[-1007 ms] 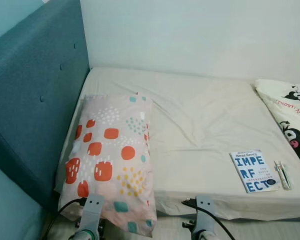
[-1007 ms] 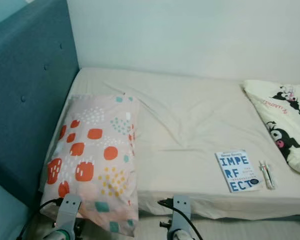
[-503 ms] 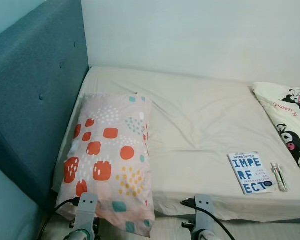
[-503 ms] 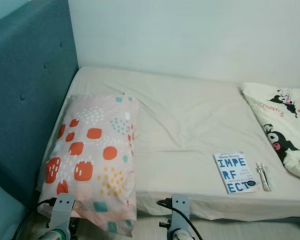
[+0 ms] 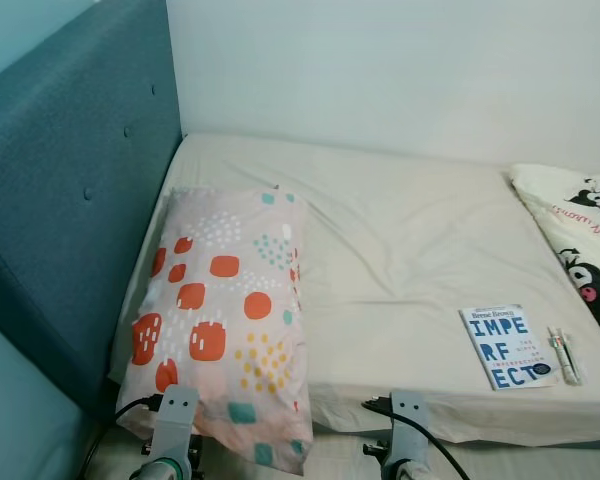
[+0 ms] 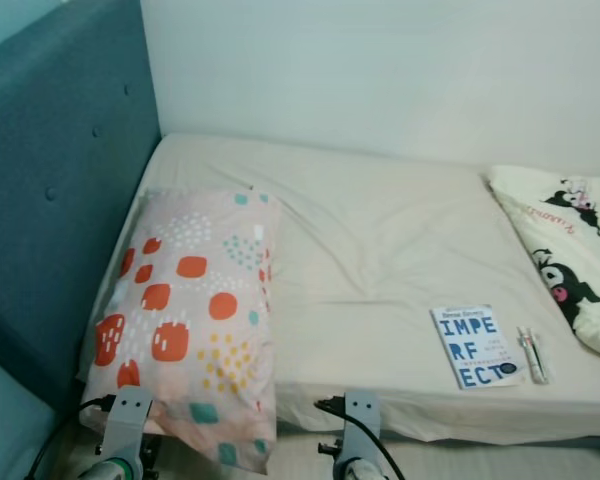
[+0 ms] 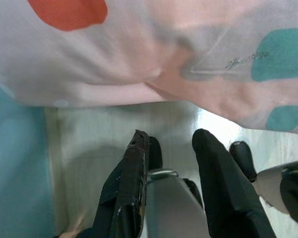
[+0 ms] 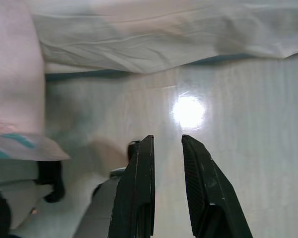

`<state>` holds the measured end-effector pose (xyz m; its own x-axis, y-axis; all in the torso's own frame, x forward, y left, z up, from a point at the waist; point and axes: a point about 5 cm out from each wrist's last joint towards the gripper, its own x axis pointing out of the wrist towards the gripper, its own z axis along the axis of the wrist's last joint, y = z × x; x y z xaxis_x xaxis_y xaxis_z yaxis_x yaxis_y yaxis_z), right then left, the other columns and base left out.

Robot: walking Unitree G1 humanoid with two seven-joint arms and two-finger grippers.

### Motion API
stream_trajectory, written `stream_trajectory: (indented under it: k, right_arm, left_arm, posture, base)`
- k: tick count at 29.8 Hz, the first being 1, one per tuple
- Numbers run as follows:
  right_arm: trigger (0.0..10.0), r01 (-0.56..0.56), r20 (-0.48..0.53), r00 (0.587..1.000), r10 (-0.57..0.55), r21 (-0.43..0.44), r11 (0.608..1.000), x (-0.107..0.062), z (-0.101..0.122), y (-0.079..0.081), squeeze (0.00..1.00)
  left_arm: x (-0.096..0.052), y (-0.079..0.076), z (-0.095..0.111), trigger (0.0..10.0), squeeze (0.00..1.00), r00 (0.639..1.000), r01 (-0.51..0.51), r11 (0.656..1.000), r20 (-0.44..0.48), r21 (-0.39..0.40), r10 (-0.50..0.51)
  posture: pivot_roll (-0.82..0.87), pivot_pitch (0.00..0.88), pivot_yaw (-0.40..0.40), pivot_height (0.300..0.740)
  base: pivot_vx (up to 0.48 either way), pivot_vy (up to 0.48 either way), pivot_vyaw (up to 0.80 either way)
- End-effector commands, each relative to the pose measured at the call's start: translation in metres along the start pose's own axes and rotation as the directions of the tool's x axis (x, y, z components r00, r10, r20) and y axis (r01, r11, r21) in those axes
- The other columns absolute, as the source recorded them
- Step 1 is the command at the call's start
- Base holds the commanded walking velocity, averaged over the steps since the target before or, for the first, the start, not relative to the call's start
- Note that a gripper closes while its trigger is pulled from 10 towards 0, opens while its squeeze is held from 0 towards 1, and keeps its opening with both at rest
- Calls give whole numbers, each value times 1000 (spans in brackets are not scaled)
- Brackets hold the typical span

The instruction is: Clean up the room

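Bedding is being surveyed from the head views: a patterned pillow [image 5: 220,320] is lying along the headboard [image 5: 65,200] with its near end drooping over the mattress [image 5: 400,260] edge beyond the left gripper, while a book [image 5: 507,346] and a pen [image 5: 564,353] are resting up and to the right of the right gripper, probably awaiting tidying. Through the left wrist view, the left gripper [image 7: 171,141] is being held in front of the pillow's overhang, fingers parted and empty. Through the right wrist view, the right gripper [image 8: 167,140] is being hung over the glossy floor [image 8: 238,124] below the sheet's edge, fingers narrowly apart, gripping nothing.
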<state>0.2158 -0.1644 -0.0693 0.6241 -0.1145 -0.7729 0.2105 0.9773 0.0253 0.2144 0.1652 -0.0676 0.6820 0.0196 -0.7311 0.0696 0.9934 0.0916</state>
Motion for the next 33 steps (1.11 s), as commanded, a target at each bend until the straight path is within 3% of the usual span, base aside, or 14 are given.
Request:
stream_trajectory:
  k: [1,13,33]
  right_arm:
    - [10000,16,-18,1000,-16,41,999,-1,-6,0,0]
    - [10000,39,-9,999,-39,71,997,-2,-9,-11,0]
    - [10000,12,10,1000,-12,46,999,0,-1,-2,0]
  left_arm:
    - [1,1,2,10000,0,1000,10,1000,-1,18,-10]
    - [0,-5,-1,10000,0,1000,22,999,-8,23,-22]
    - [1,-2,4,10000,0,1000,15,1000,3,22,-15]
  posture:
    - [90,1,15,740]
    - [80,16,8,740]
    - [88,4,1,740]
  base:
    - [0,0,0]
    - [0,0,0]
    - [0,0,0]
